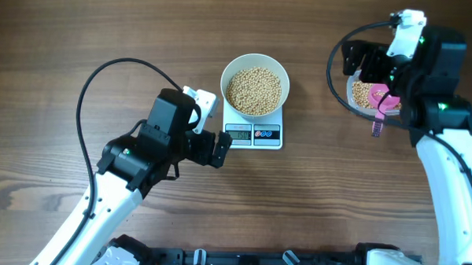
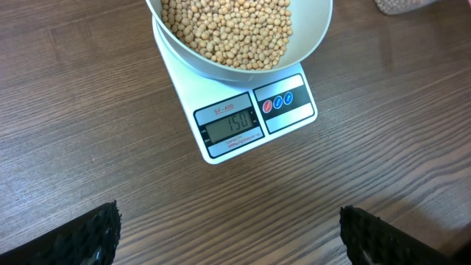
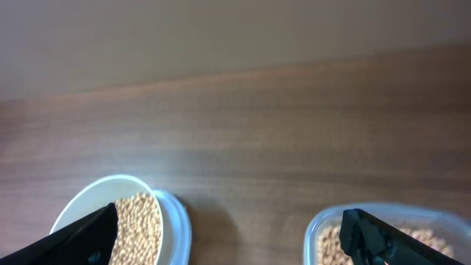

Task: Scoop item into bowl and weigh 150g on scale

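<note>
The white bowl [image 1: 255, 61] stands on the small white scale [image 1: 277, 135], heaped with tan beans [image 1: 254, 91]. In the left wrist view the scale [image 2: 294, 118] shows 150 on its display, with the bowl [image 2: 313, 37] and beans [image 2: 228, 29] just above it. My left gripper [image 1: 211, 132] hovers open at the scale's left front corner, its jaws wide over bare wood [image 2: 228, 235]. My right gripper [image 1: 363, 66] hangs open above the clear tub [image 1: 357, 99]; between its jaws I see the table and the tub's edge, with part of the bowl [image 3: 88, 206] and scale to the left.
The clear plastic tub [image 3: 324, 224] at the right still holds beans. A pink scoop [image 1: 385, 102] lies in it, its handle [image 1: 376, 126] sticking out over the near rim. Both arms' black cables loop above the wooden table [image 1: 66, 32].
</note>
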Controlling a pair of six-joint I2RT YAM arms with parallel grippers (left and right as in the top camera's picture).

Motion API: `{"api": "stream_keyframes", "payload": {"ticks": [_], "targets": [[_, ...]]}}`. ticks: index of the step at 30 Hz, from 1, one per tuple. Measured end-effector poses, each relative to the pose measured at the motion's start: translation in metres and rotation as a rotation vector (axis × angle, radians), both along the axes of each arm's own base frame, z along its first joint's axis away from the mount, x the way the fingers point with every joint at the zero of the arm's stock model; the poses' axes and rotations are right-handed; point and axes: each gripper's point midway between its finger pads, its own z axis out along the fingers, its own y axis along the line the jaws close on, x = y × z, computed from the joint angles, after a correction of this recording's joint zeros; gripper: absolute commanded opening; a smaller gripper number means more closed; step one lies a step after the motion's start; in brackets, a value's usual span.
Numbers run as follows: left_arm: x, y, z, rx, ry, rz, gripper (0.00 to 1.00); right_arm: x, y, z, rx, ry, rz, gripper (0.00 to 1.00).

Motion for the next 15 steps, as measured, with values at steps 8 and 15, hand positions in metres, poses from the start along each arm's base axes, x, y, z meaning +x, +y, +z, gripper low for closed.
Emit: {"api": "stream_keyframes", "payload": {"ticks": [8, 15], "targets": [[0.0, 0.0, 0.0, 0.0, 0.0, 0.0, 1.0, -0.022, -0.003, 0.015, -0.018, -0.093, -0.018, 1.0], [0.0, 0.0, 0.0, 0.0, 0.0, 0.0, 1.0, -0.055, -0.002, 0.029, -0.024, -0.267, -0.019, 1.0]]}}
